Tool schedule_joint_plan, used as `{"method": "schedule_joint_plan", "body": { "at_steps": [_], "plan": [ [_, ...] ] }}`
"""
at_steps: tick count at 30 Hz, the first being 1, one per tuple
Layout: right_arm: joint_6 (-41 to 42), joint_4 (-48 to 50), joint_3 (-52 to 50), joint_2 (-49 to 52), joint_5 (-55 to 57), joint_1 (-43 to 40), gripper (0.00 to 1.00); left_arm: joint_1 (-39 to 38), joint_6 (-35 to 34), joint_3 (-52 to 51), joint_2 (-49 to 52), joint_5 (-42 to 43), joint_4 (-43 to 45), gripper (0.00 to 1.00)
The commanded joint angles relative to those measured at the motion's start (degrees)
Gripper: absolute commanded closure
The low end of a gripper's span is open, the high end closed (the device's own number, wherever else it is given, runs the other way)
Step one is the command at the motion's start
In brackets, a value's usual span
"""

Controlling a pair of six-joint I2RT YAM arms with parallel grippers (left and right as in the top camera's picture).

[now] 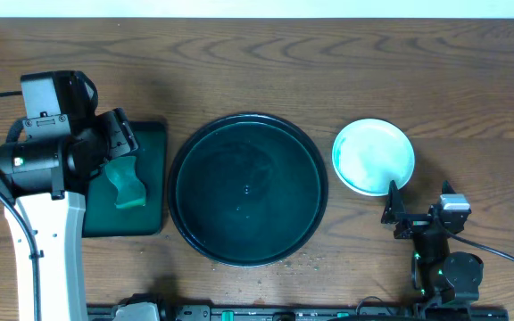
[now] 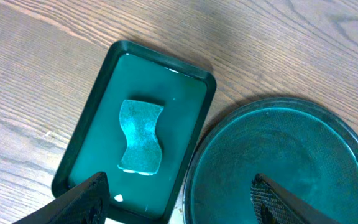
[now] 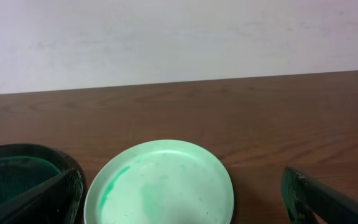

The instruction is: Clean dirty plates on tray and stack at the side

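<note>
Seemingly the job is near its end: the round tray (image 1: 248, 214) holds nothing, and the plates (image 1: 373, 157) sit just right of it, with only the faintly green-smeared top one visible. The left gripper (image 2: 178, 180), above the sponge (image 2: 140, 135) in its small tray (image 2: 179, 112), and the right gripper (image 3: 180, 177) are both open and hold nothing. The next move is probably to draw the left arm clear. No writing is readable

Soft, even light falls from above on the counter (image 1: 328, 62), and the shadows there are faint and soft-edged. The plates (image 1: 373, 156) are bright, nearly washed out, while the dark tray (image 1: 246, 189) carries small glints. In the wrist views the wood grain is sharp, but the left pincer (image 2: 179, 190) and right pincer (image 3: 180, 190) show dark, blurred fingers (image 2: 82, 199) at the bottom edge. The wall (image 3: 166, 37) looks pale and flat.
</note>
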Motion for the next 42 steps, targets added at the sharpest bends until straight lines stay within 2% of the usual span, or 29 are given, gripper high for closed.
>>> {"method": "schedule_joint_plan", "body": {
  "at_steps": [1,4,8,13,20,26,32,37,42],
  "plan": [
    [-0.57,0.20,-0.35,-0.52,-0.24,-0.48,0.01,0.07,-0.28,-0.94,-0.31,-0.44,0.61,0.27],
    [-0.57,0.20,-0.35,-0.52,-0.24,-0.48,0.01,-0.57,-0.28,-4.66,-2.95,-0.46,4.90,0.27],
    [-0.57,0.20,-0.35,-0.52,-0.24,-0.50,0.01,-2.62,-0.22,-16.22,-11.04,-0.48,19.21,0.27],
    [-0.57,0.20,-0.35,-0.52,-0.24,-0.48,0.01,-4.31,1.68,-36.81,-27.28,-0.46,38.47,0.27],
    [-0.57,0.20,-0.35,-0.52,-0.24,-0.50,0.01,-4.50,6.29,-58.21,-49.03,-0.48,52.30,0.27],
    [-0.57,0.20,-0.35,-0.52,-0.24,-0.50,0.01,-7.72,13.84,-72.46,-63.82,-0.52,59.25,0.27],
    [-0.57,0.20,-0.35,-0.52,-0.24,-0.50,0.01,-7.91,14.84,-82.18,-71.25,-0.96,65.26,0.27],
    [-0.57,0.20,-0.35,-0.52,-0.24,-0.50,0.01,-7.91,14.99,-82.64,-72.30,-1.53,58.38,0.27],
    [-0.57,0.20,-0.35,-0.52,-0.24,-0.48,0.01,-7.96,14.99,-82.64,-72.37,-1.55,58.42,0.27]
  ]
}}
